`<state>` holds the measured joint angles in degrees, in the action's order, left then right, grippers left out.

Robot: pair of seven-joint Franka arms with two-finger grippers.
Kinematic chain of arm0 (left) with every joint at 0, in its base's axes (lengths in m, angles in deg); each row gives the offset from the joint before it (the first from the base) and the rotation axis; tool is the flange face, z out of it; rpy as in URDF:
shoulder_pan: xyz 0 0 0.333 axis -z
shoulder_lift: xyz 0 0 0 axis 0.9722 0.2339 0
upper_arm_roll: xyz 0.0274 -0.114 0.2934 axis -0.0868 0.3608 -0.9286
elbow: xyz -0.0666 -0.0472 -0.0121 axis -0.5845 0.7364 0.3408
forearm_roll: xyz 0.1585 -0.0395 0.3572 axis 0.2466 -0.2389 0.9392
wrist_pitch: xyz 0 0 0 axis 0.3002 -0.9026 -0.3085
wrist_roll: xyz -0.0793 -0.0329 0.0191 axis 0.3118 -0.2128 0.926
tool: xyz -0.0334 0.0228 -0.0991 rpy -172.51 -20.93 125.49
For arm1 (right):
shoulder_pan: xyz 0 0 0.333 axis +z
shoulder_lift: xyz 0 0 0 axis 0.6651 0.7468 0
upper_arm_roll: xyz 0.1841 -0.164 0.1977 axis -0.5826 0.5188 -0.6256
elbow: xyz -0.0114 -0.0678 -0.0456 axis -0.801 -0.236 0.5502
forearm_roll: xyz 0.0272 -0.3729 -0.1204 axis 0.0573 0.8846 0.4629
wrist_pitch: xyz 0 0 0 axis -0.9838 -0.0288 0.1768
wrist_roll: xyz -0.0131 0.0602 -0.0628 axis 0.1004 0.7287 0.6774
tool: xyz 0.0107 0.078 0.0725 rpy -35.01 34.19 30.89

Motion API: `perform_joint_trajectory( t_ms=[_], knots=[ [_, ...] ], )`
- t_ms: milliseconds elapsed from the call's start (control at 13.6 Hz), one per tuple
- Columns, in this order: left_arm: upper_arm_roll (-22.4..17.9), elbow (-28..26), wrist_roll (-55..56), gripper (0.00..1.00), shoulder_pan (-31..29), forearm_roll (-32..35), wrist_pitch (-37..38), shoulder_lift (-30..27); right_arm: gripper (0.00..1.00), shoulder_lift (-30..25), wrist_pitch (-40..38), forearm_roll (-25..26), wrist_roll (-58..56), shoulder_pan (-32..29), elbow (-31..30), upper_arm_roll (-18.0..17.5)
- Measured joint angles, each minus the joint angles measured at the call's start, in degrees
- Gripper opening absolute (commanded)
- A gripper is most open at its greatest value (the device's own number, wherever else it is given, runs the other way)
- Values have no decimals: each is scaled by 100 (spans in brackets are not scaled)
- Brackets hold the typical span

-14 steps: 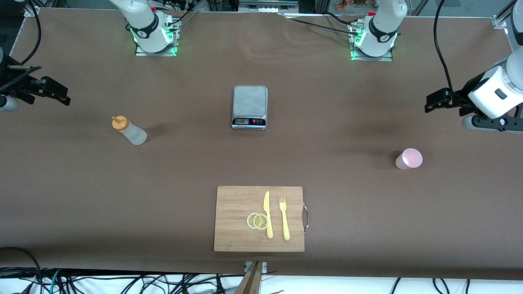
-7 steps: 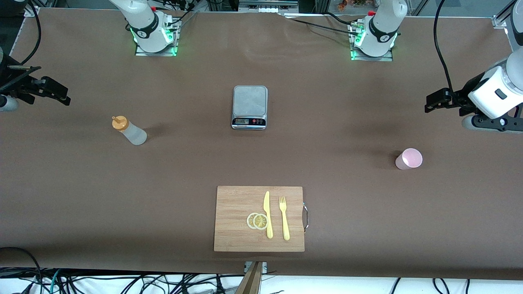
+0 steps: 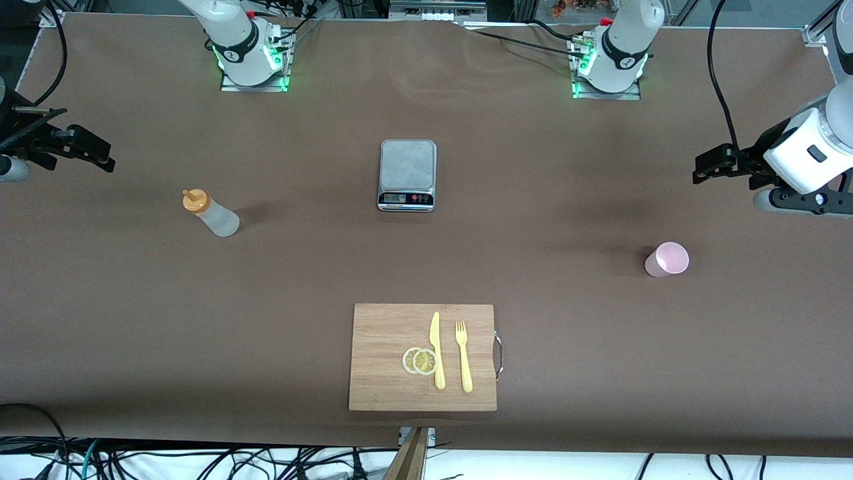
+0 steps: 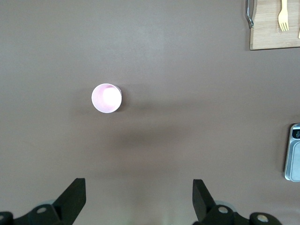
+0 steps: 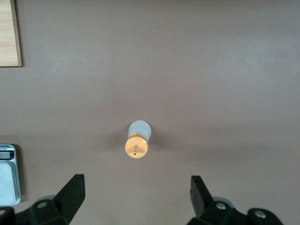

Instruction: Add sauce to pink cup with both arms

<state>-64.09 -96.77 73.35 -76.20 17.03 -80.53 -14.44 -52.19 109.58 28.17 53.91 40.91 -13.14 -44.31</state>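
Note:
The sauce bottle (image 3: 210,213), whitish with an orange-yellow cap, stands upright toward the right arm's end of the table; the right wrist view shows it (image 5: 137,140) from above. The pink cup (image 3: 666,259) stands upright and empty toward the left arm's end, also in the left wrist view (image 4: 106,98). My right gripper (image 3: 100,159) hovers open above the table edge at its own end, apart from the bottle (image 5: 136,197). My left gripper (image 3: 706,167) hangs open high over the table at its end, apart from the cup (image 4: 139,199). Nothing is between either pair of fingers.
A grey kitchen scale (image 3: 408,175) sits mid-table between the two bases. Nearer to the front camera lies a wooden cutting board (image 3: 386,333) carrying lemon slices (image 3: 420,361), a yellow knife (image 3: 436,350) and a yellow fork (image 3: 463,357). Brown paper covers the table.

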Motion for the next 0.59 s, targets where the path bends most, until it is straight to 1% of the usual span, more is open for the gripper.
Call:
perform_joint_trajectory(
  t_ms=[589],
  knots=[
    [-9, 126, 0, 100, 0, 0, -1, 53, 100, 0, 0, 0, 0, 0, 0, 0]
  ],
)
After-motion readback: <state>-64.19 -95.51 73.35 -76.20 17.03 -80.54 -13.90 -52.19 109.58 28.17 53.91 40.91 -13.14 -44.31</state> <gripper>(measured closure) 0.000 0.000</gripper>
